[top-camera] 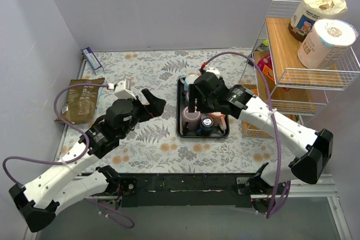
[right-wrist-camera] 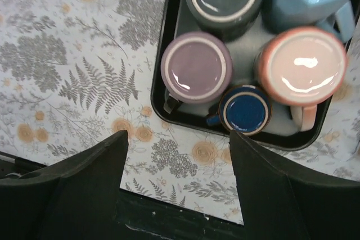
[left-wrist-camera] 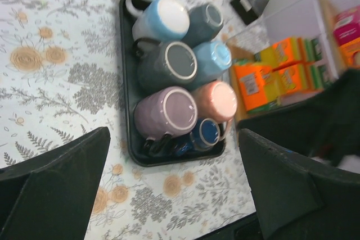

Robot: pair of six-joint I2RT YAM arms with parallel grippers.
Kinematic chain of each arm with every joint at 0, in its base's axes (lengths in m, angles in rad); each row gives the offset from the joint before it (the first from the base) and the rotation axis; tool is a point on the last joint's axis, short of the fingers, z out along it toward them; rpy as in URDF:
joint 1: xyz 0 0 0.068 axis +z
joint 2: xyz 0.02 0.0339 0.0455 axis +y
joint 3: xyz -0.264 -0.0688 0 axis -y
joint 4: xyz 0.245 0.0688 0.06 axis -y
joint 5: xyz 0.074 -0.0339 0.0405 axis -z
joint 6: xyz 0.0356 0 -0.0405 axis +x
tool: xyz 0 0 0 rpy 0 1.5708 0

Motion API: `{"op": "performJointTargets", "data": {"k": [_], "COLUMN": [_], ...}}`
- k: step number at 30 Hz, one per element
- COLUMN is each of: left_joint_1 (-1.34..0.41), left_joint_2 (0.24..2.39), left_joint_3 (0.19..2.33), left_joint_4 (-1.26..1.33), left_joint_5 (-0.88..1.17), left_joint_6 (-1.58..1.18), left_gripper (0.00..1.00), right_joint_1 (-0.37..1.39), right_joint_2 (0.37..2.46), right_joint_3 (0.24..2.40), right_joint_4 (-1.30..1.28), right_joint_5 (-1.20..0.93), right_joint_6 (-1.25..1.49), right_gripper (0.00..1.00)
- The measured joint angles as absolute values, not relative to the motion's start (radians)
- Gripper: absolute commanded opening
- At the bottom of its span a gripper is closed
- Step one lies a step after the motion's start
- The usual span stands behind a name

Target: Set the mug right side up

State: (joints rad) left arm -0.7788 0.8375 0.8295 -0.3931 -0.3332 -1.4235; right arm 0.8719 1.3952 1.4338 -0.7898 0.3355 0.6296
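Obs: the tray (left-wrist-camera: 126, 99) sat on the patterned tabletop (top-camera: 152, 66), centre-right of the top view, packed with mugs, every one base-up. None had been righted, so the task was judged to be at its start.

The right pincer (right-wrist-camera: 179, 139) was moving above the tray's left-middle part in the top view, fingers set wide and gripping nothing. In its wrist view the gap between the fingers lay just below the mauve mug (right-wrist-camera: 196, 67), with the small navy cup (right-wrist-camera: 244, 110) to the right and the pink mug (right-wrist-camera: 304, 64) further right. The likely target was the mauve mug: it stood at the tray's lower-left corner, beside the rim, where one finger could pass outside it. Which mug was meant could not be told for certain.

The left pincer (left-wrist-camera: 173, 136) was wide and empty, over the tabletop left of the tray in the top view and angled toward the mugs. It was moving, probably to keep the arms apart.

Risk noted: the mugs stood touching or nearly so, leaving little room for the inner finger
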Motion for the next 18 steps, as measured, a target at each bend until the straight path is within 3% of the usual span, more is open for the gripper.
{"op": "performJointTargets", "data": {"k": [5,11,18], "left_joint_1": [-0.779,-0.779,-0.779], "left_joint_2": [0.77,0.741,0.647], "left_joint_3": [0.91,0.967,0.984], "left_joint_4": [-0.458,-0.59,-0.684], "left_joint_5": [-0.39,-0.441,-0.449], "left_joint_6": [-1.464,-1.504,-1.503], "left_gripper": [0.98,0.98,0.98], "right_joint_1": [0.913,0.947,0.978], "right_joint_2": [1.415,1.439,1.618], "right_joint_3": [1.304,1.221,1.258], "right_joint_4": [-0.788,-0.783,-0.785], "right_joint_5": [0.338,0.334,0.332], "right_joint_6": [0.819,1.039,1.222], "right_gripper": [0.86,0.84,0.81]}}
